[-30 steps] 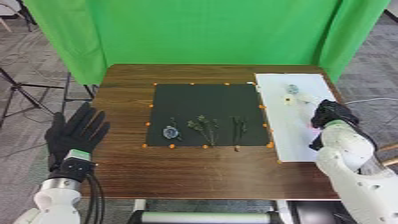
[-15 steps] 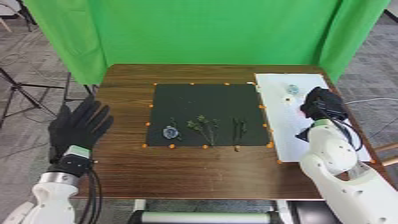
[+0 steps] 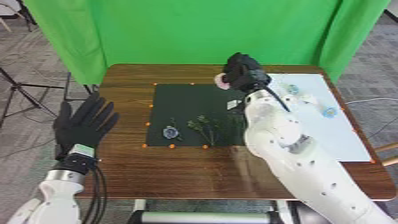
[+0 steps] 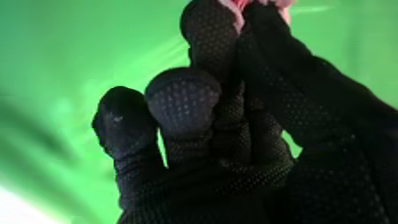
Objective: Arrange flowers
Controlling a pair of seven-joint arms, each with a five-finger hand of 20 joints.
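My right hand (image 3: 246, 72) is over the far right part of the black mat (image 3: 182, 100), pinching a pink flower (image 3: 222, 81). In the right wrist view, thumb and fingers of the right hand (image 4: 213, 145) meet on the pink flower (image 4: 282, 5). On the mat's near part lie a blue-grey flower (image 3: 171, 132) and green sprigs (image 3: 206, 127); my right arm partly covers thin stems beside them. Pale flowers (image 3: 306, 98) and a light-blue one (image 3: 330, 112) lie on the white sheet (image 3: 311, 135). My left hand (image 3: 82, 125) is at the table's left edge with fingers straight.
The brown table (image 3: 178, 175) extends in front of the mat, whose border carries small orange markers. A green curtain (image 3: 204, 35) hangs behind the table. My right forearm crosses the white sheet and the mat's right edge.
The right hand has moved left and away from me, from the white sheet to above the mat's far part, with the pink flower now visible in it. The left hand has shifted slightly right.
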